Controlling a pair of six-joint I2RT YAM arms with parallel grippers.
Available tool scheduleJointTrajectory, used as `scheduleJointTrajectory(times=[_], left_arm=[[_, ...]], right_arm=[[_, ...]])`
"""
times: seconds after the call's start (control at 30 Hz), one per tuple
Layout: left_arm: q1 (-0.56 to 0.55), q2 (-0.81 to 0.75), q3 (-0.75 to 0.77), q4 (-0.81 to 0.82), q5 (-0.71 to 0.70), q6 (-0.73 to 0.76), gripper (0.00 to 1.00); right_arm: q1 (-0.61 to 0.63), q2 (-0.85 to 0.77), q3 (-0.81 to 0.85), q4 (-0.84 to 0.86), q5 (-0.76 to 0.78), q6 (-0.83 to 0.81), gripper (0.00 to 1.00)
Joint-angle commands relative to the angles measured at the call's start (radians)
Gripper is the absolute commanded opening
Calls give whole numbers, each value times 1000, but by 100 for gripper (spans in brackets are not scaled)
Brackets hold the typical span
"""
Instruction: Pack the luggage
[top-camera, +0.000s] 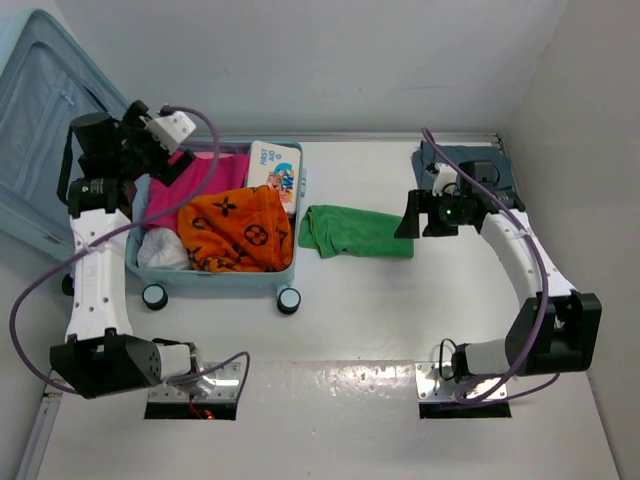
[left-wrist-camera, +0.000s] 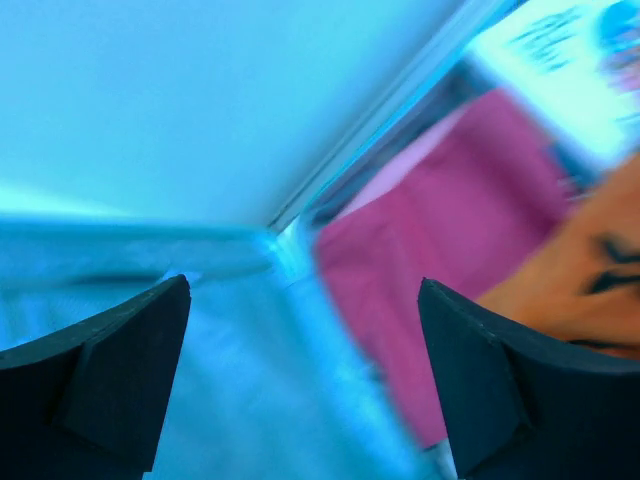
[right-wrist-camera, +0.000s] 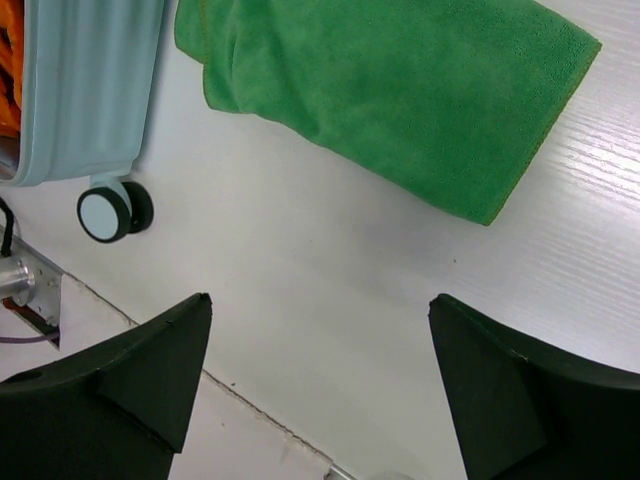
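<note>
The luggage (top-camera: 285, 268), a pale blue hard-shell suitcase, lies open at the left with its lid (top-camera: 40, 120) leaning back. Inside lie a pink cloth (top-camera: 205, 178), an orange patterned cloth (top-camera: 235, 230), something white (top-camera: 160, 250) and a small printed box (top-camera: 273, 170). My left gripper (top-camera: 160, 160) hovers over the case's back left corner; in the blurred left wrist view it (left-wrist-camera: 300, 285) is open and empty above the lining and the pink cloth (left-wrist-camera: 450, 230). A green towel (top-camera: 355, 232) lies on the table right of the case. My right gripper (top-camera: 408, 215) is open and empty just off the towel (right-wrist-camera: 390, 90).
A dark grey-blue folded item (top-camera: 470, 165) sits at the back right under the right arm. The suitcase wheels (top-camera: 289, 300) face the near side, one wheel (right-wrist-camera: 105, 212) showing in the right wrist view. Walls close off the left, back and right.
</note>
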Motion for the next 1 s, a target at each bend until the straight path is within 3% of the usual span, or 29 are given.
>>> scheduleJointTrajectory(times=[0.0,0.03,0.13,0.27,0.4,0.5,0.67,0.77,0.8,0.97], left_arm=[[-60,-28,-60,-71,76,-24,93],[-96,-28,-60,-94,134,-24,87],[-211,-38,-69,-139,182,-100,83],[-600,21,-65,-118,42,-224,92],[-822,226,40,-107,-67,-312,95],[-902,462,206,-116,-118,-422,93],[-939,766,463,-116,-175,-747,91],[-1006,898,571,-105,-352,-974,92],[-1043,929,623,-118,-480,-1014,92],[-1065,1035,624,-156,-552,-1241,92]], right_arm=[[5,-42,-14,-2,3,-28,88],[6,-52,-18,-3,4,-37,88],[-3,-71,-38,-3,27,-43,88],[-72,-104,-90,14,66,15,88],[-156,-121,-150,29,92,69,91],[-253,-129,-158,40,92,110,91],[-383,-152,-146,28,92,126,92],[-425,-164,-144,17,78,107,92],[-442,-169,-142,6,74,101,92],[-468,-186,-142,-14,61,67,92]])
